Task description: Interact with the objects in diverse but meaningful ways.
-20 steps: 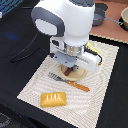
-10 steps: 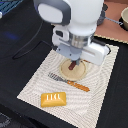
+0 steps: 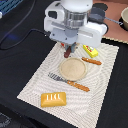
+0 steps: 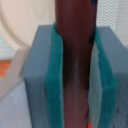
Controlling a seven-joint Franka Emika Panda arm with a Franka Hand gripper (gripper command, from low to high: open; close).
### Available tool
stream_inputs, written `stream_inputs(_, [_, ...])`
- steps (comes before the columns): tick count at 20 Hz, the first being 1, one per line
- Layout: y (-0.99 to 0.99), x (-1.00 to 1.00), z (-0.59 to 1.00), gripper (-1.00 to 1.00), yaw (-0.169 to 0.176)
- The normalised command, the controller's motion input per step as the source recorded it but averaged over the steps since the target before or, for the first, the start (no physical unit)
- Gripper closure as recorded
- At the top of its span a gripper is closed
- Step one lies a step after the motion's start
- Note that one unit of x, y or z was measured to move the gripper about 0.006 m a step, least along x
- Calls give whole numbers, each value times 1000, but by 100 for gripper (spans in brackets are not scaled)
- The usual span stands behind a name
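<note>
The end effector (image 4: pixel 74 75) pinches the sausage (image 4: pixel 75 60) between its pads, the sausage's long axis upright, above the plate (image 3: pixel 73 69).

exterior view: raised, off the arm, angled down across the striped mat (image 3: pixel 75 82), plate (image 3: pixel 73 69) and bread (image 3: pixel 53 99); mid distance, arm filling the upper frame. wrist view: on the wrist, very near, facing along the pads (image 4: pixel 54 75) gripping the sausage (image 4: pixel 75 55). shared: sausage (image 3: pixel 67 51), plate edge (image 4: pixel 17 20).
</note>
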Motion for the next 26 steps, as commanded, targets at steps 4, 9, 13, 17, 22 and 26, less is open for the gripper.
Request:
stream_inputs(4, [-399,-726,0,100,28])
stream_inputs(9, [-317,-647,-133,100,79])
stream_inputs(13, [-310,-637,-148,100,86])
stream_inputs(17, [-308,-632,-141,100,89])
stream_inputs(22, [-343,-657,-86,100,75])
stream_inputs(26, [-402,-684,-46,100,52])
